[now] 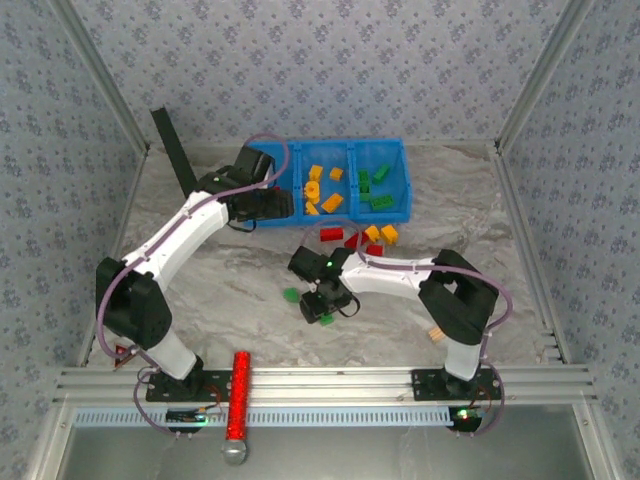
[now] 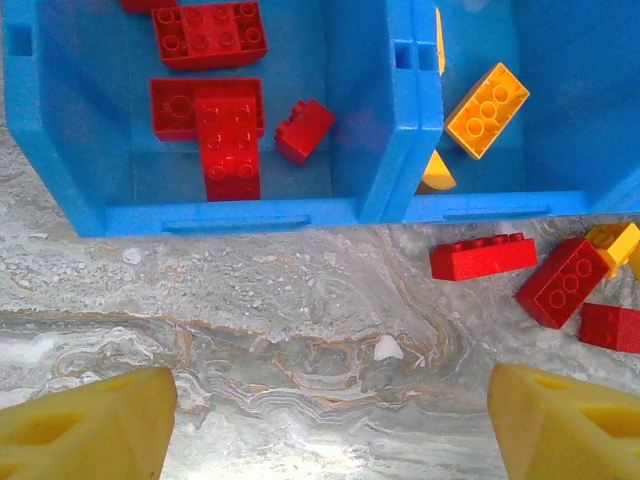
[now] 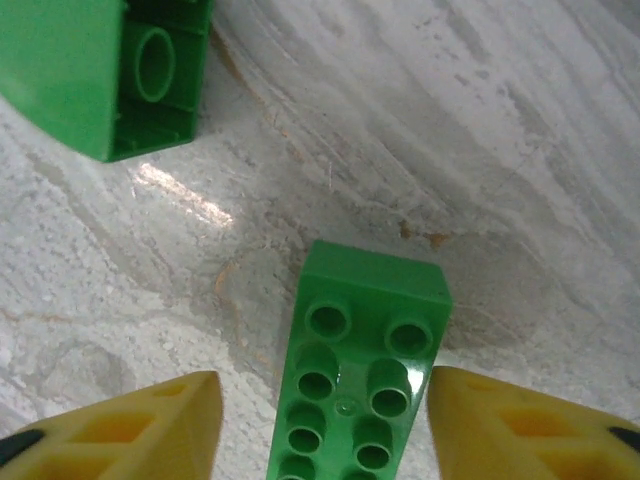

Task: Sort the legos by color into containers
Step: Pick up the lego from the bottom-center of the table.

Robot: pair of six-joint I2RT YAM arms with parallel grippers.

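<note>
On the marbled table [image 1: 200, 270], toward its far edge, stands the blue bin [image 1: 380, 144] with 3 compartments side by side. Red bricks [image 2: 228, 140] lie in the left one, orange-yellow bricks [image 1: 320, 190] in the middle and green bricks [image 1: 378, 190] in the right. The left gripper [image 2: 325, 420] hangs over bare table just before the bin's front wall at the red compartment, its fingers spread wide with nothing between them. The right gripper [image 3: 325, 420] sits low at mid-table, its jaws apart and straddling a green brick [image 3: 365, 340] that lies studs up, with a gap showing on both sides. A second green piece [image 3: 110, 70] lies near it, hollow side showing. Loose red pieces [image 2: 482, 256] and loose orange-yellow pieces [image 1: 383, 234] lie just in front of the bin.
</note>
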